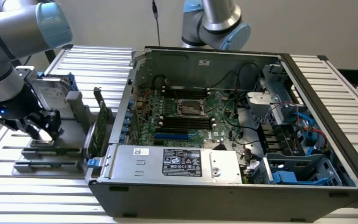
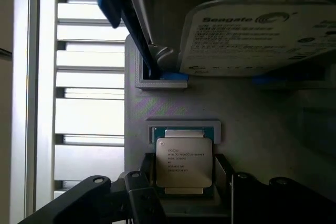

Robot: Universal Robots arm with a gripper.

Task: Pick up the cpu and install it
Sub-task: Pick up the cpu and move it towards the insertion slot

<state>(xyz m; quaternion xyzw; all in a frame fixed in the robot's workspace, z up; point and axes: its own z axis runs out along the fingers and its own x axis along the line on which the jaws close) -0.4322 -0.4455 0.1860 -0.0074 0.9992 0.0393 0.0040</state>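
Exterior view: a slatted metal table (image 1: 328,79) carries an open computer case, with a grey holder beside it on the exterior view's left.
Case (image 1: 229,205): lies on its side with the lid off, so the exterior view looks down at a slant onto the board.
Arm (image 1: 11,32): reaches in from the exterior view's left and bends down over the holder, well apart from the case.
Power supply (image 1: 173,163): a silver box with a black label, along the near wall of the case.
Board (image 1: 216,135): green, flat on the case floor, with black memory slots (image 1: 185,122) in rows.
Socket (image 1: 191,106): a square metal frame at mid-board, between the slot rows.
Drive (image 1: 50,88): silver with blue side rails, standing on edge in the holder, just beyond the gripper.
Holder (image 1: 48,156): a grey stepped block on the table, touching neither case nor board.
Gripper (image 1: 42,129): low over the holder, jaws parted just wider than the cpu; in the wrist view its black fingers (image 2: 139,192) stand one at each side edge, just beside it.
Cpu (image 2: 184,163): lies flat, silver top up, in a shallow pocket of the holder near the drive, well apart from the socket.
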